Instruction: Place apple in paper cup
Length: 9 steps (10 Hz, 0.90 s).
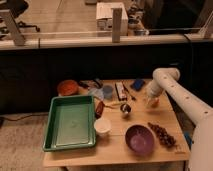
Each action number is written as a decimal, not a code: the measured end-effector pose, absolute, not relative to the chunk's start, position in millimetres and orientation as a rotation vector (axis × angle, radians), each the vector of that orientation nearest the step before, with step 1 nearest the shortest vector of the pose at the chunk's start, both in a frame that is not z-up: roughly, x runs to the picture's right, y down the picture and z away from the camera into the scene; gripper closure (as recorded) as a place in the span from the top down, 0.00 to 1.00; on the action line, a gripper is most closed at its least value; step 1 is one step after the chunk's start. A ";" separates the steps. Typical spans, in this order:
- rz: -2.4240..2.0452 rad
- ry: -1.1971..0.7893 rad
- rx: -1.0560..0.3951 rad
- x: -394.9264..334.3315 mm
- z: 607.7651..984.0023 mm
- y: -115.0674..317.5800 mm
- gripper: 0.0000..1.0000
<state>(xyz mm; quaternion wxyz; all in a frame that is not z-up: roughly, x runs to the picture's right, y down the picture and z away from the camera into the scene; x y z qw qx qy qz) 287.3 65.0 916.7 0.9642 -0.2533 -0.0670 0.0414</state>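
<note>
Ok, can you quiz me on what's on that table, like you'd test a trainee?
1. True or false: the paper cup stands inside the green tray.
2. The gripper is over the table's right side. Which is nearest it? A) green tray B) apple C) paper cup
3. Fill in: seen from the camera, the grapes lie on the purple bowl's ___ side.
Key: 1 false, it stands beside the tray; 2 B; 3 right.

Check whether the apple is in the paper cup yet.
Out. The apple is at the end effector; the paper cup stands well apart across the table, beside the green tray.
</note>
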 end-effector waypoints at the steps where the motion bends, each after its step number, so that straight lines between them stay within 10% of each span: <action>1: 0.085 -0.136 -0.514 286.7 917.0 65.2 0.58; 5: 0.100 -0.137 -0.521 284.7 919.1 66.1 0.57; 9: 0.067 -0.129 -0.544 286.5 919.1 69.2 0.80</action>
